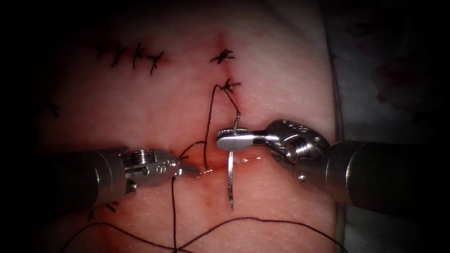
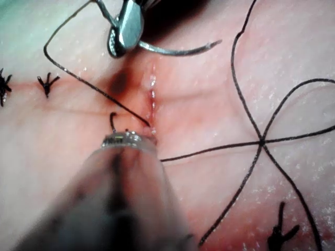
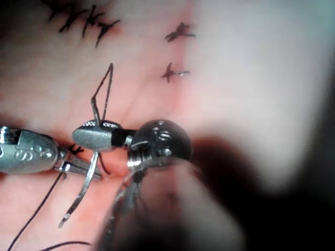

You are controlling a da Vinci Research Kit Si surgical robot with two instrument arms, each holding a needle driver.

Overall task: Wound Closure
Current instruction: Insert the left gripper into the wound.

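Note:
My right tool comes in from the right, its jaws shut on the curved needle near the thread end. The needle hangs free above the tissue, point towards the front edge, and also shows as needle and needle. Black thread runs from the needle up to a free bend, then down into the tissue at the cut, wet with red fluid. On the cut's left, my left tool has its jaws shut, apparently on the thread, which arcs to the jaws and drops away below them.
Two knotted stitches close the far part of the cut. A row of older stitches lies at the far left. Loose thread loops cross near the front. The tissue's right edge borders a white cloth.

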